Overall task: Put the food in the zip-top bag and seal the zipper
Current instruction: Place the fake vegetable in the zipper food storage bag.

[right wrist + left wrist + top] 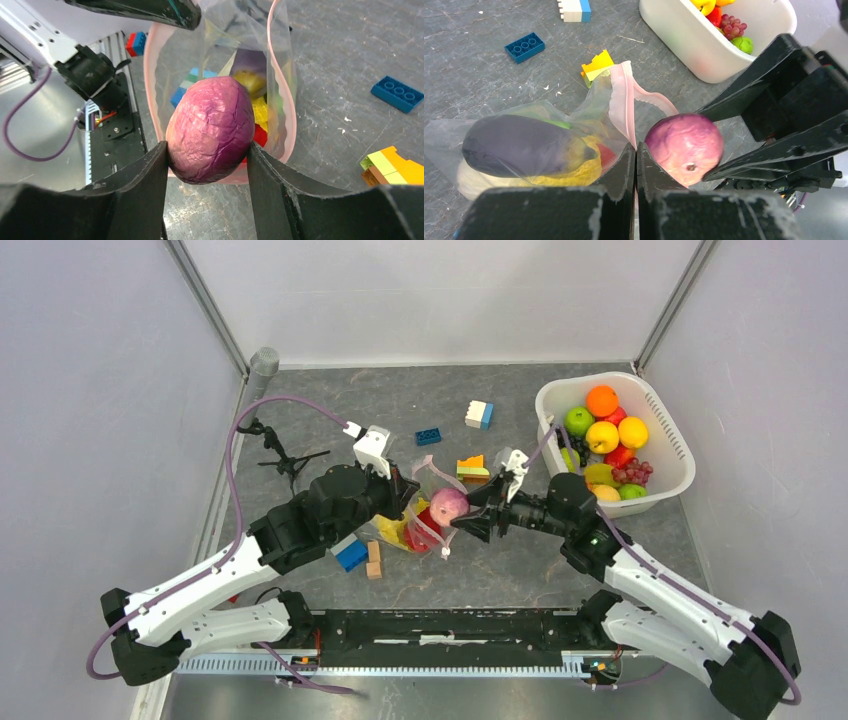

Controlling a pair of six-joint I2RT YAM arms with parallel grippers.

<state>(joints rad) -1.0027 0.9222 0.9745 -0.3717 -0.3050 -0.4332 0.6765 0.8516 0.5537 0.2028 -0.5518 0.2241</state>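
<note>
food (524, 145): we see it hazed through the zip-top bag (596, 97), partly behind the left gripper (636, 155).
white basket (694, 40): cropped beyond it.

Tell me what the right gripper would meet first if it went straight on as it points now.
Probably the open mouth of the zip-top bag, ahead of the right gripper and its purple food. Past the pink zipper, the yellow food inside comes next; depth is unclear.
</note>
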